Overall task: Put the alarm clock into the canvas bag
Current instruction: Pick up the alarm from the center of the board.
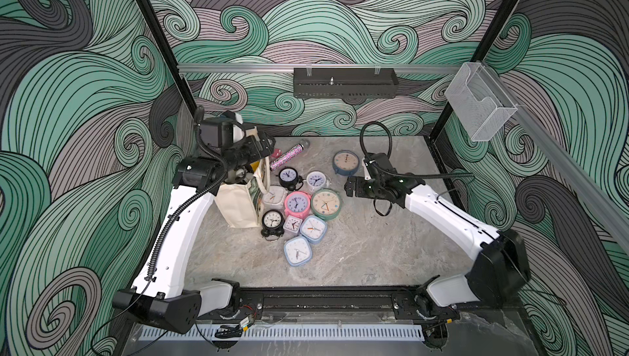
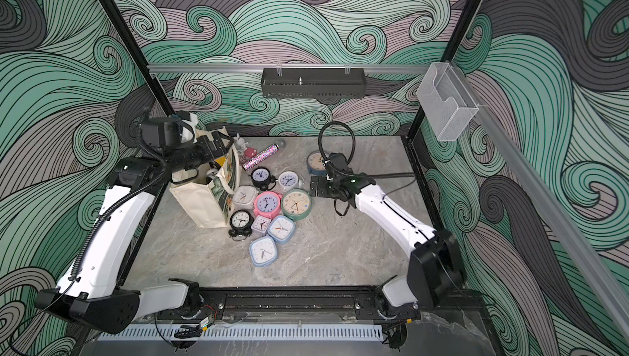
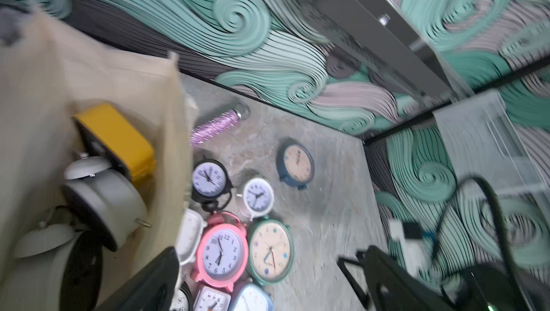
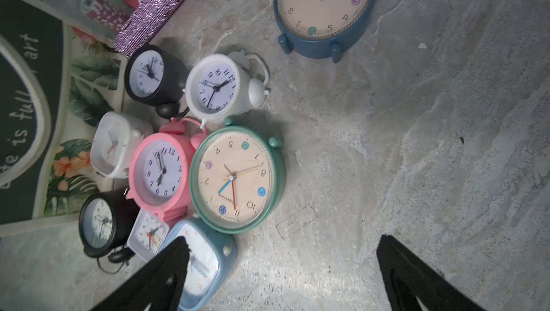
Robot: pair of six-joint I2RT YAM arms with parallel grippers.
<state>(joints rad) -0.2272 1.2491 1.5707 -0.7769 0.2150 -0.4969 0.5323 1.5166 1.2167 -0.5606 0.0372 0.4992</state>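
The left gripper hangs over the bag, jaws wide and empty, a grey clock lying inside; the right gripper, jaws equally wide, hovers near the green clock, seemingly poised to take the dark blue one

Left arm: elbow high, forearm level behind its gripper.
Left gripper: jaws spread wide, empty (its wrist view is blurred).
Right arm: stretched forward and low behind its gripper.
Right gripper: jaws wide apart, empty, pointing down.
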